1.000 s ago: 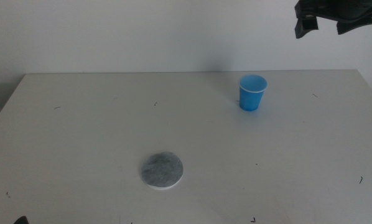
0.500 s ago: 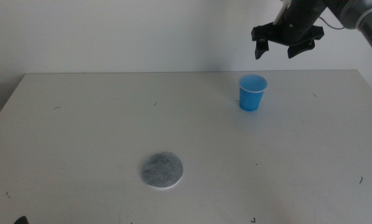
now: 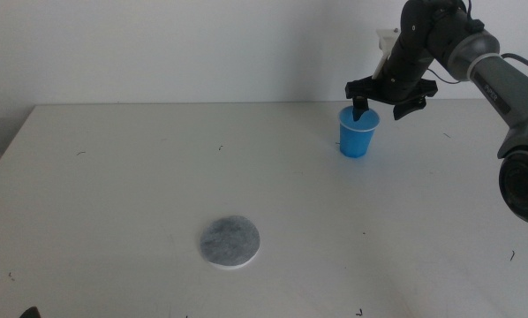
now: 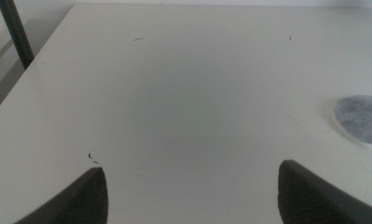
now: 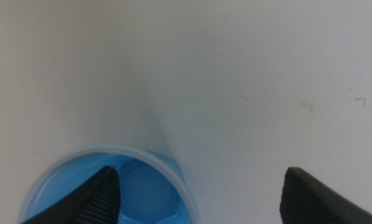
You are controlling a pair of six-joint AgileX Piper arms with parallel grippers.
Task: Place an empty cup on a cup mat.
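The blue cup (image 3: 358,134) stands upright and empty at the far right of the white table (image 3: 158,177). My right gripper (image 3: 381,103) is open just above its rim, one jaw over the cup's mouth, the other off its right side. In the right wrist view the cup (image 5: 136,186) shows from above, blue inside, with one jaw over its mouth and the right gripper (image 5: 198,193) spread wide. The grey cup mat (image 3: 230,241) lies flat at the front middle, far from the cup; its edge shows in the left wrist view (image 4: 362,118). My left gripper (image 4: 192,190) is open, low over the table's front left.
A white wall rises behind the table's far edge. A dark post (image 4: 15,34) stands off the table's left side. Small dark specks (image 3: 220,147) mark the tabletop.
My right gripper has come down from the upper right and moved left, from well above the cup to just over its rim. The cup and mat have not moved.
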